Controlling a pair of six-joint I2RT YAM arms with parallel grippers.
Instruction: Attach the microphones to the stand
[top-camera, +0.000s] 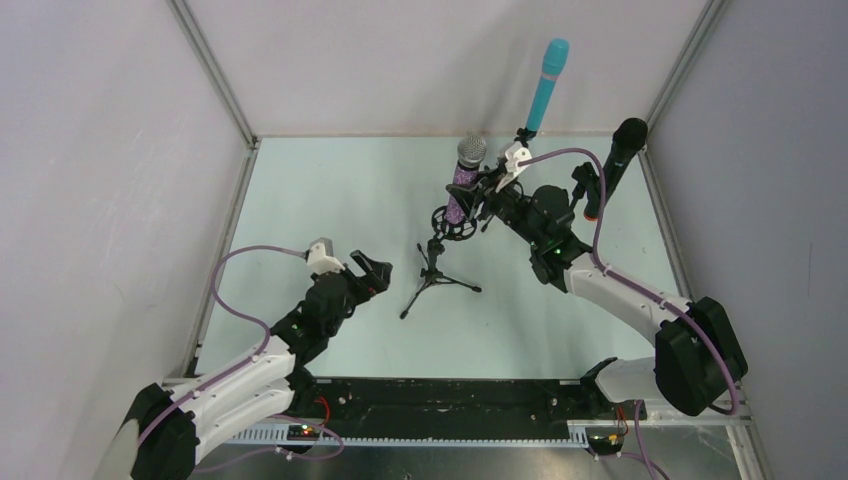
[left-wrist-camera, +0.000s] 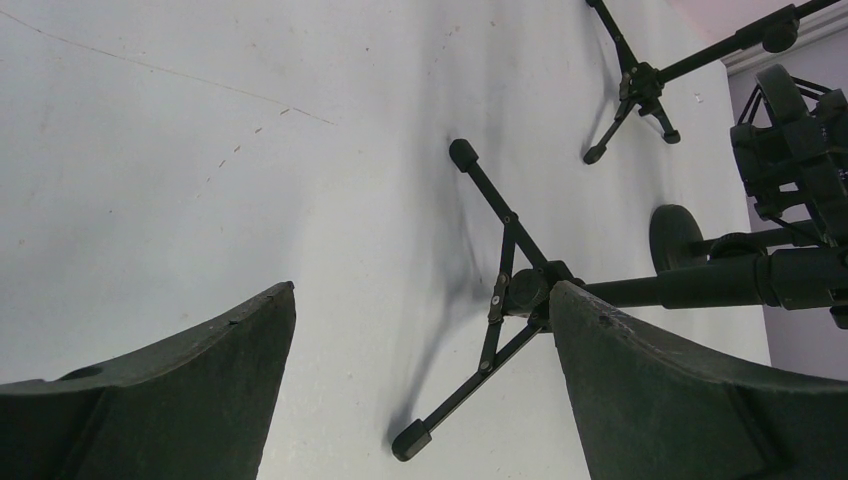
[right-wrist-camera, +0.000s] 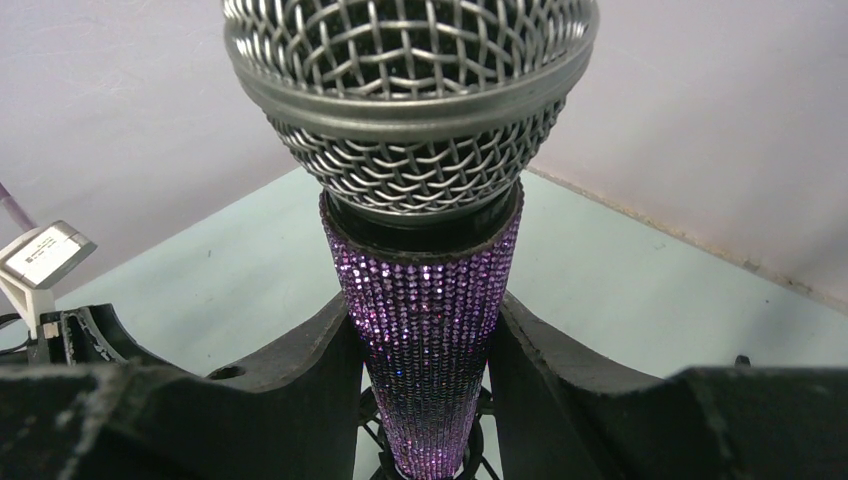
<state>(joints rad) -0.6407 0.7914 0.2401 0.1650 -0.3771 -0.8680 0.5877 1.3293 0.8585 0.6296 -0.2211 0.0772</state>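
My right gripper (right-wrist-camera: 425, 345) is clamped on the purple glitter microphone with the silver mesh head (right-wrist-camera: 420, 230), 1 finger on each side of the tapered body just below the head; the microphone stands roughly upright, and its narrow tail reaches down into the black ring clip (top-camera: 455, 222) on top of the black tripod stand (top-camera: 437, 278) at the centre of the pale green table (top-camera: 320, 190); how deep the tail sits I cannot tell.

My left gripper (left-wrist-camera: 422, 300) has its jaws wide apart and holds nothing; it hangs low over the table, just left of the tripod's legs.

The light cyan-blue microphone (top-camera: 547, 85) at the far side and the black microphone with the orange end ring (top-camera: 615, 165) at the far right each look mounted on their own stands, so I judge this to be the last of 3.

To seat it well I would push along the microphone's own axis and not sideways, since the tripod looks light and could skid or tip; keeping the tail centred in the ring matters more than force. The left gripper is well placed to steady the stand's column if it starts to lean. I would open the right jaws slowly, only once the clip carries the weight, then back away clear of the mesh head.
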